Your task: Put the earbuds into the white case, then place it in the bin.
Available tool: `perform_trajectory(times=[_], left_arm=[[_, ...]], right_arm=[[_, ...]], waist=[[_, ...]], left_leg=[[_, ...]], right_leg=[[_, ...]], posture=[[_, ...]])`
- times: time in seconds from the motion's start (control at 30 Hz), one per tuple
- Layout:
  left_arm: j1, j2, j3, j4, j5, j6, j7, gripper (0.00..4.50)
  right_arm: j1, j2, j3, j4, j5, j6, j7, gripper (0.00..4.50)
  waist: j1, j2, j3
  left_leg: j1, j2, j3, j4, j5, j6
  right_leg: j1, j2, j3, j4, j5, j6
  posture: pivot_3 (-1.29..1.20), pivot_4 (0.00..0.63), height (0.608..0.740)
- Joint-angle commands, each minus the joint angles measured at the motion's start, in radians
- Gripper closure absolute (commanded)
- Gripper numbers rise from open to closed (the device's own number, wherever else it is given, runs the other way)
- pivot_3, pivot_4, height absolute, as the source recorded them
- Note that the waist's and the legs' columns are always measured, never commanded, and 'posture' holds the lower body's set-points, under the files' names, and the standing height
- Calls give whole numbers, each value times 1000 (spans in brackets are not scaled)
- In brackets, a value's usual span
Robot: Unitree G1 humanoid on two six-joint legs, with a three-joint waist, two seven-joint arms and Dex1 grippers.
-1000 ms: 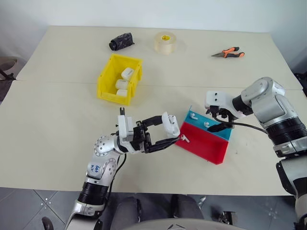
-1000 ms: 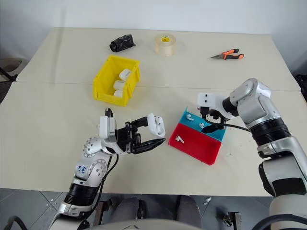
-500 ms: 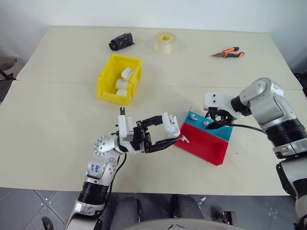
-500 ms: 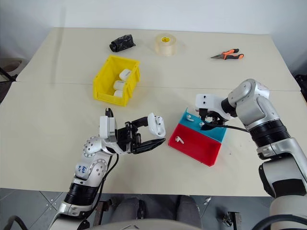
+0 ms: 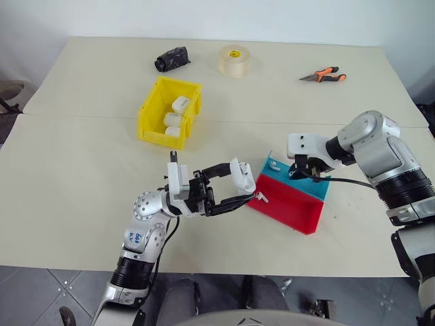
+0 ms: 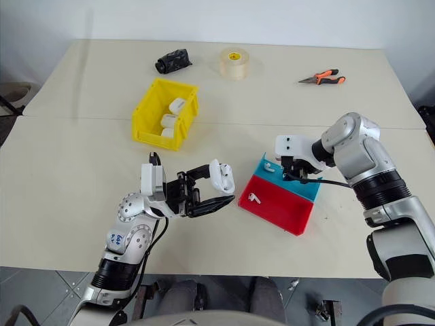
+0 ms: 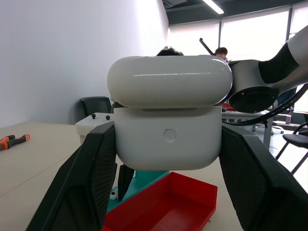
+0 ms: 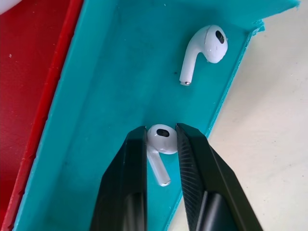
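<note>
Glossy white plastic earbud (image 8: pixel 161 139): tiny, light, slippery | right gripper (image 8: pixel 161 144) pinches its head | left gripper (image 7: pixel 166 159) clamps rounded white case (image 7: pixel 168 120) sides, lid ajar.

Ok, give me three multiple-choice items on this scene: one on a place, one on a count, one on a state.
1. Where is the earbud between the right end effector's fingers?
A. teal tray section
B. yellow bin
C. bare table

2. How many white cases lie in the bin?
A. one
B. three
C. five

3. The white case held by the left end effector has its lid:
A. missing
B. shut flat
C. ajar

Answers: 1 A, teal surrounds it; 2 B, three show inside; 3 C, a gap shows under the lid.
</note>
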Motion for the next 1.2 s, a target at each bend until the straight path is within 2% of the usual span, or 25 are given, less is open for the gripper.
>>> perform_trajectory(times=[0.03,0.3,0.47,0.6,0.7,0.83,1.07,1.2], left_arm=[[-5,-3,4,-8,-10,-18,1,1702],[-2,-3,4,-9,-10,-19,2,1702],[-7,-6,6,-9,-12,-16,9,1702],[-10,-1,15,-5,-22,-7,8,1702],[-11,5,16,0,-28,4,-3,1702],[-18,11,15,3,-33,13,-19,1702],[-25,14,21,2,-32,13,-20,1702],[-12,15,21,-9,-31,13,-12,1702]], right_arm=[[13,-5,1,-17,-5,-7,1,3722],[14,-2,-15,-16,12,-6,-2,3722],[4,6,-145,-23,143,85,-9,3722],[105,-61,-199,-70,197,116,-2,3722],[166,-77,-203,-81,191,109,-50,3722],[180,-53,-206,-54,188,170,-125,3722],[190,-38,-213,-67,210,254,-191,3722],[180,-43,-214,-89,241,275,-180,2639]], waist=[[0,0,0],[0,0,0],[1,0,0],[10,0,0],[12,0,0],[-1,0,0],[4,0,0],[2,0,0]], left_leg=[[0,0,0,0,0,0],[0,0,0,0,0,0],[0,0,0,0,0,0],[-1,0,-1,0,0,0],[-1,-1,-1,0,0,0],[0,0,1,0,0,0],[1,0,0,1,0,0],[0,0,0,1,0,0]], right_leg=[[0,0,0,0,0,0],[0,0,0,0,0,0],[0,0,0,0,0,0],[0,0,0,0,0,0],[1,0,0,0,0,0],[0,0,0,0,0,0],[1,0,0,0,0,0],[1,0,0,0,0,0]], posture=[[0,150,740],[0,150,740],[0,150,740],[0,150,740],[0,150,740],[0,150,740],[0,150,740],[0,150,740]])
